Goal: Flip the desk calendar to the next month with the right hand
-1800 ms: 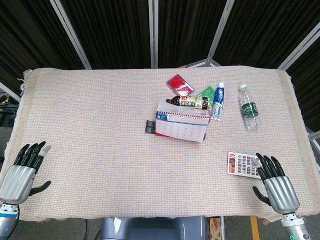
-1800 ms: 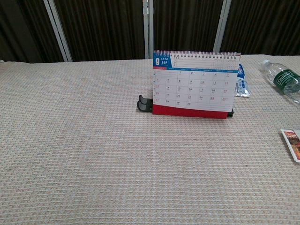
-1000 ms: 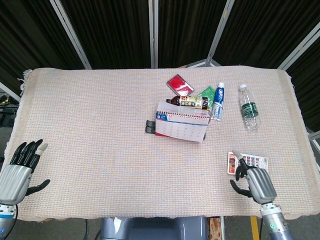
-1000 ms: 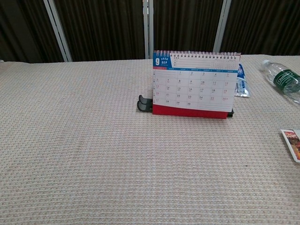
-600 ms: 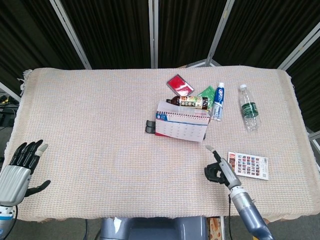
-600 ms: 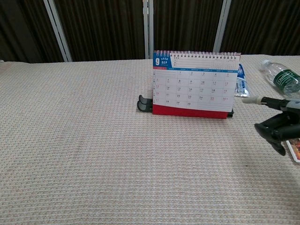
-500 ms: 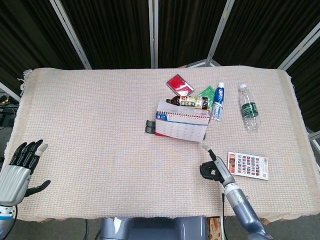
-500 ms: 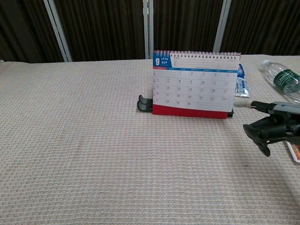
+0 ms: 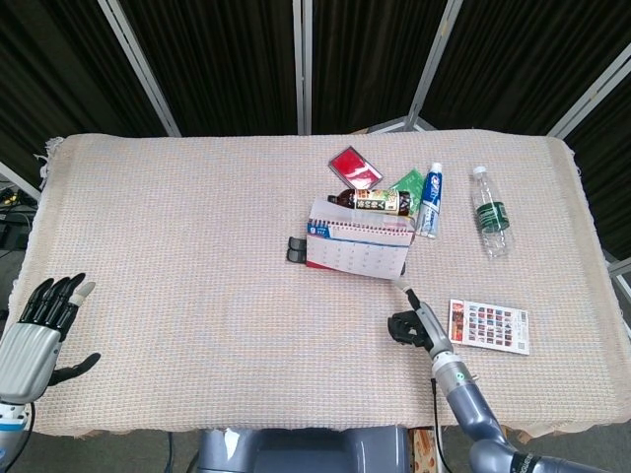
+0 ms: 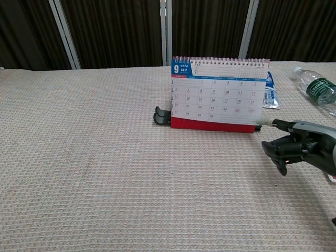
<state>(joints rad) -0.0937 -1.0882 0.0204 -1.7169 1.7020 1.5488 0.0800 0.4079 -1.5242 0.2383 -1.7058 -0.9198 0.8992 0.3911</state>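
Note:
The desk calendar (image 9: 357, 248) stands upright mid-table, white pages on a red base, spiral at the top. In the chest view the calendar (image 10: 216, 94) shows the September page. My right hand (image 9: 414, 320) is just in front of its lower right corner. In the chest view the right hand (image 10: 294, 144) points one white-tipped finger (image 10: 262, 122) at that corner while the other fingers curl in; contact cannot be told. It holds nothing. My left hand (image 9: 39, 335) is held above the table's near left edge, fingers spread and empty.
Behind the calendar lie a brown bottle (image 9: 373, 202), a red packet (image 9: 353, 166), a green packet (image 9: 406, 184) and a toothpaste tube (image 9: 431, 200). A water bottle (image 9: 491, 213) lies right. A printed card (image 9: 490, 326) sits beside the right hand. A black clip (image 9: 296, 250) is left of the calendar.
My right hand has moved from the near right edge, left and forward past the card, to the calendar's lower right corner, with most fingers curling in. The left hand stayed put.

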